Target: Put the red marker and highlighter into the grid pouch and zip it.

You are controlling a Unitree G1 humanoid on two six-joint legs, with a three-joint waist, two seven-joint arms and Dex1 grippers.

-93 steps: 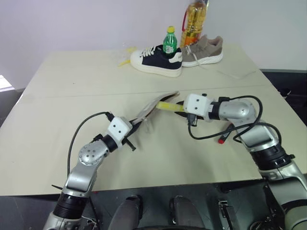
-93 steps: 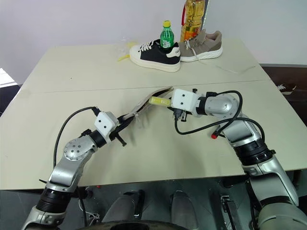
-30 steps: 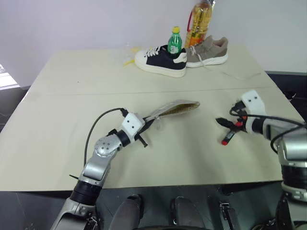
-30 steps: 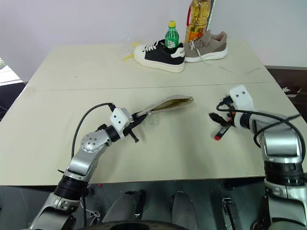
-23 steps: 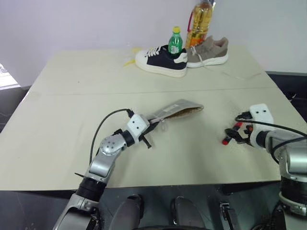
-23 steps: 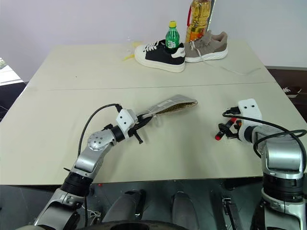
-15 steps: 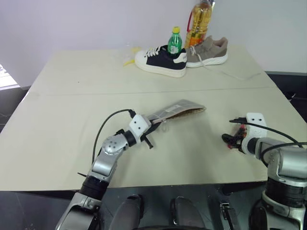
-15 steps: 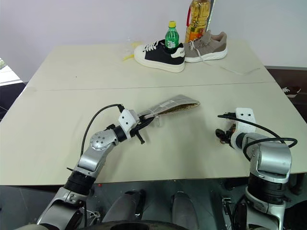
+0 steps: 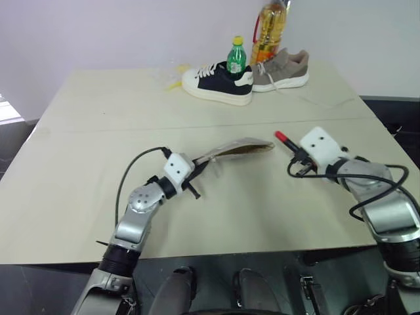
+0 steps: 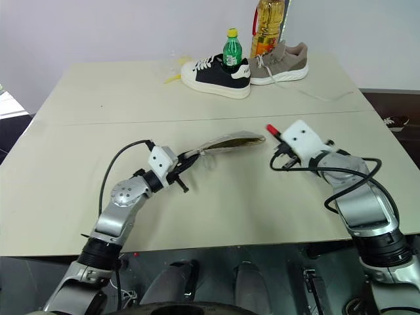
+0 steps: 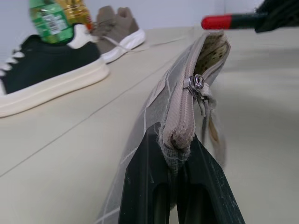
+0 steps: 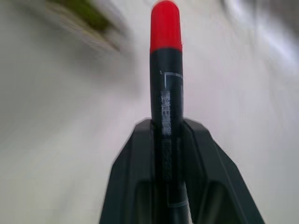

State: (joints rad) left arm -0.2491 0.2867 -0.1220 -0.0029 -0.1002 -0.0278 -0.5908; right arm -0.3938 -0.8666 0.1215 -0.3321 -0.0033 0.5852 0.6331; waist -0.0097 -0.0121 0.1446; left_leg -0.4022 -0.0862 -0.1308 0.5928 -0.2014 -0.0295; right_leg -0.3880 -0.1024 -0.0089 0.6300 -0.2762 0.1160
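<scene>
Up comes the red marker (image 9: 286, 140), off the counter (image 9: 98, 131) where it lay a second ago, now clamped between the black fingers of the right gripper (image 12: 167, 140), red cap leading and aimed at the mouth of the grid pouch (image 9: 233, 149). Cap and pouch mouth sit just beside each other, not yet touching; the left wrist view shows the cap hovering right at the gaping end, zipper pull (image 11: 196, 83) hanging partway along the teeth. The pouch is raised off the counter, its near end pinched tight in the left gripper (image 11: 177, 154), which is clenched on the fabric, the far end open towards the marker. Whether the highlighter is inside, I cannot tell. Well back on the counter stand a black-and-white shoe (image 9: 216, 82), a grey shoe (image 9: 283, 68), a green bottle (image 9: 235, 58) and a bottle of oil (image 9: 269, 29).
</scene>
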